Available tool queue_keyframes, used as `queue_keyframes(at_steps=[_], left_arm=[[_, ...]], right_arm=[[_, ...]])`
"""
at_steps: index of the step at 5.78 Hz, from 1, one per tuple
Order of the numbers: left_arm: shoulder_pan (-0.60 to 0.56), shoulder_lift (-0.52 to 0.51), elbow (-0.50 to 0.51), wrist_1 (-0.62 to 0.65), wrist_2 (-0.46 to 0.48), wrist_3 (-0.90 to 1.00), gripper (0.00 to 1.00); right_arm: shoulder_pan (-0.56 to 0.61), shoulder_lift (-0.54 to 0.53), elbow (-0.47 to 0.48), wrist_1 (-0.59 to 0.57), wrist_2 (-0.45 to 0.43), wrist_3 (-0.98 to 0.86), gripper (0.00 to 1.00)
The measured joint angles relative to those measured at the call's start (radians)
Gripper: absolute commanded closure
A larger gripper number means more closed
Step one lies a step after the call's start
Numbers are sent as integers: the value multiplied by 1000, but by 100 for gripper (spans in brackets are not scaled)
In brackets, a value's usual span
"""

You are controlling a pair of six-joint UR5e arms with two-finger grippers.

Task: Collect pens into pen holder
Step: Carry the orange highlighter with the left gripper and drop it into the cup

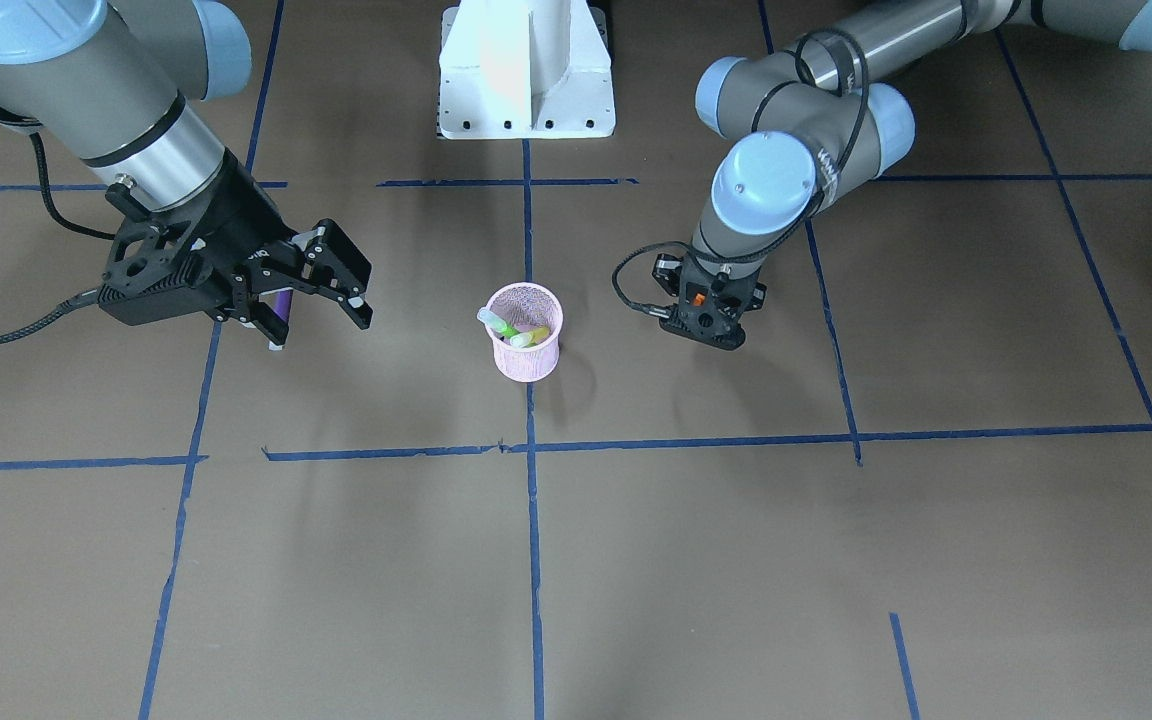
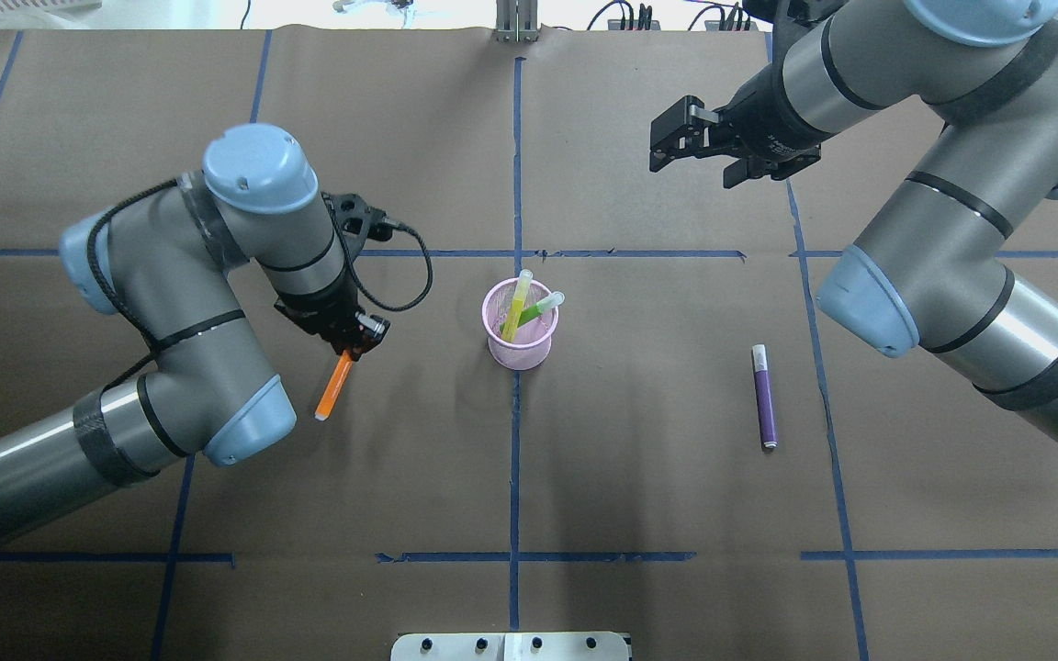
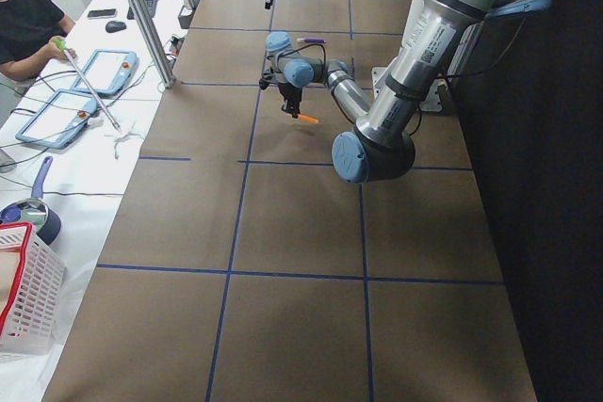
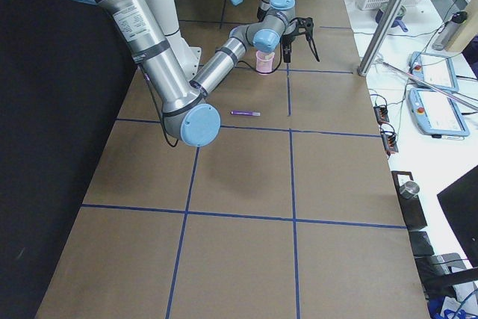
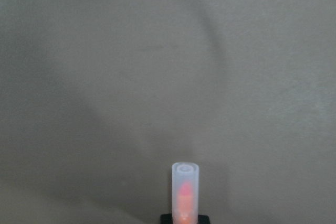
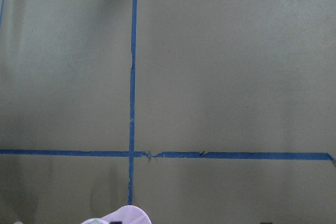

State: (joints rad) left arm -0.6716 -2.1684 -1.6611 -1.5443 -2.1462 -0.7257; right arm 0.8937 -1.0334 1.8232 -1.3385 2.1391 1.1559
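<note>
Orange pen (image 2: 334, 390) is pinched in the left end effector (image 2: 352, 347); the right end effector (image 2: 690, 170) gapes wide.

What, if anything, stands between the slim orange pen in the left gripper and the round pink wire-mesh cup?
Nothing visible. Only bare brown table lies between the orange pen, held by the left gripper, and the pink wire-mesh cup. A yellow pen and a green pen already lean inside, taking part of its opening.
</note>
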Motion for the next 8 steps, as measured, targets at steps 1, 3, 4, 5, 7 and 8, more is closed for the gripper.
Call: queue_keyframes(at_steps=[1, 3, 4, 5, 7, 8], left_arm=[[-28, -16, -47, -80, 1, -108, 100], [-49, -51, -67, -303, 151, -338, 100], [-40, -66, -68, -372, 249, -411, 100], [8, -77, -70, -409, 395, -453, 100], [156, -83, -69, -480, 697, -526, 100], [186, -83, -65, -494, 754, -564, 100]], right_arm=[[7, -16, 11, -1, 4, -1, 7], [38, -64, 33, -4, 33, -2, 1], [66, -90, 34, -5, 76, -2, 1], [85, -108, 33, -5, 112, -2, 1], [92, -120, 29, -5, 129, -2, 1], [93, -123, 27, -5, 130, -2, 1]])
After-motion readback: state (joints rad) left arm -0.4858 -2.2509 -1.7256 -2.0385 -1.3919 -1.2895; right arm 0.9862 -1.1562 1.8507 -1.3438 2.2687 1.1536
